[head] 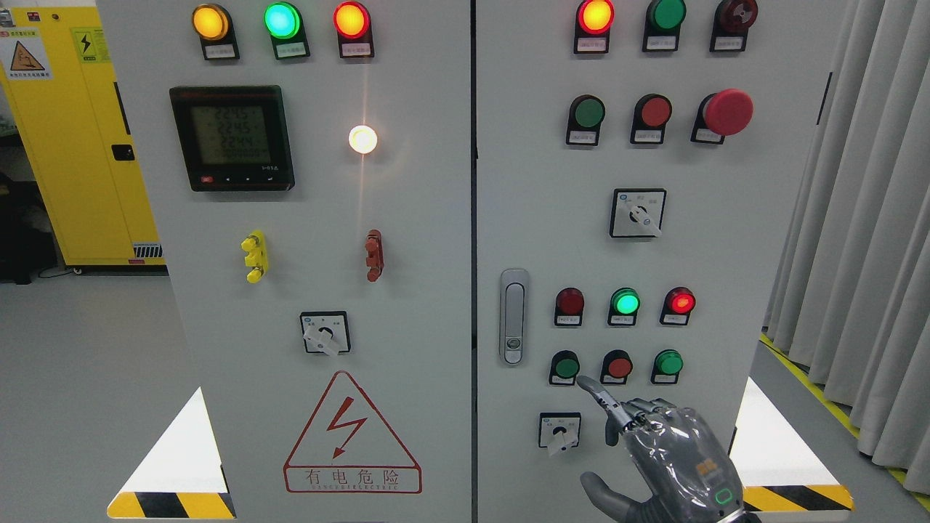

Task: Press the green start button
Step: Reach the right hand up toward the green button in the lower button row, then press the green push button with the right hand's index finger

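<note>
Head view: right hand (672, 454) enters from the lower right, index finger (599, 398) extended up-left, other fingers curled in, holding nothing. Fingertip sits just below and slightly right of the green start button (565, 367), leftmost in the bottom row of three on the right cabinet door (726, 240); whether it touches the panel cannot be told. Button lies up and left of the tip, so the press likely needs a small shift that way, then inward. Left hand not seen. Readable writing: warning triangle (352, 433) marked 有电危险; meter (232, 138) digits near 224; button labels too small.
</note>
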